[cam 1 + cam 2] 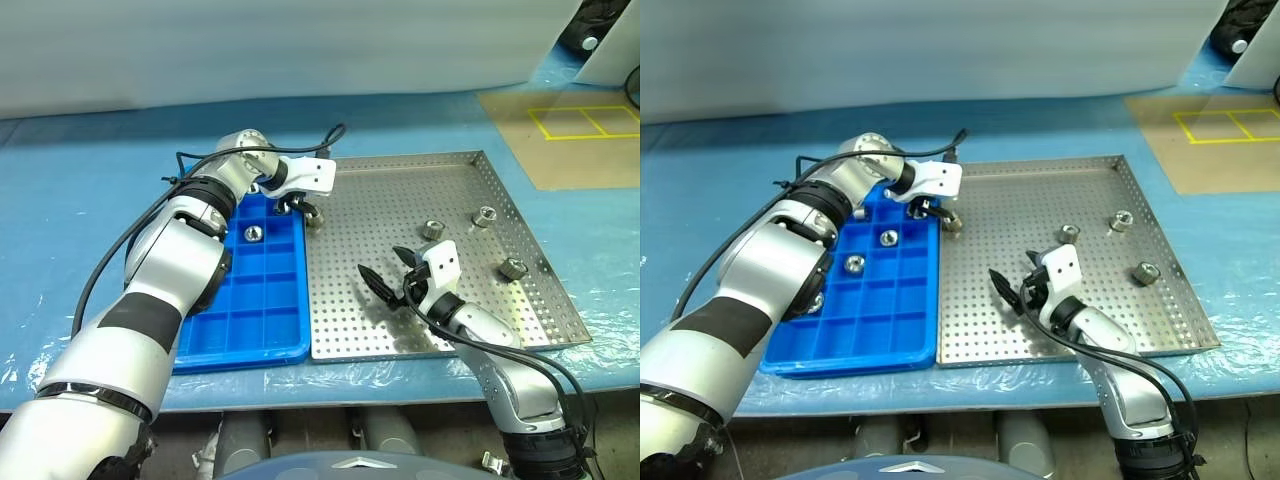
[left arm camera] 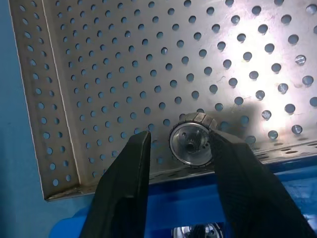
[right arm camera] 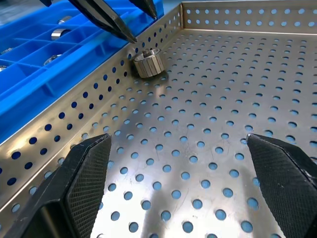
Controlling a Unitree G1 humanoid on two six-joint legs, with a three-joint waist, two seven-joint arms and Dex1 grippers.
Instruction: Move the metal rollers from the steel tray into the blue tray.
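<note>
L gripper [image 1: 296, 207] hangs over the seam where the steel tray [image 1: 500, 330] meets the blue tray [image 1: 250, 340], at the steel tray's far-L corner. Its fingers [image 2: 124, 188] are spread, not gripping. One roller [image 2: 190, 141] lies on the perforated floor just inside the steel tray's L rim, between those fingers: one finger looks to touch its side, the other stands off with a gap. The roller's hole faces up toward the wrist cam, so its axis is upright-ish, slightly tilted; can't tell exact lean.

R gripper [image 1: 392, 272] is over the steel tray's mid-front, fingers [image 3: 86, 178] wide open, empty, pointing across the floor toward that same roller, which sits well apart from it.

Three more rollers [image 1: 431, 229] lie on the steel tray's far-R part, nearer the R arm. Blue tray holds at least two rollers [image 1: 853, 263] in its compartments.

Judgement: L arm is the nearer by far to the rim roller; next move calls for the fingers to close across its round side, then lift over the rim, which stands right beside the roller on the blue tray's side.
</note>
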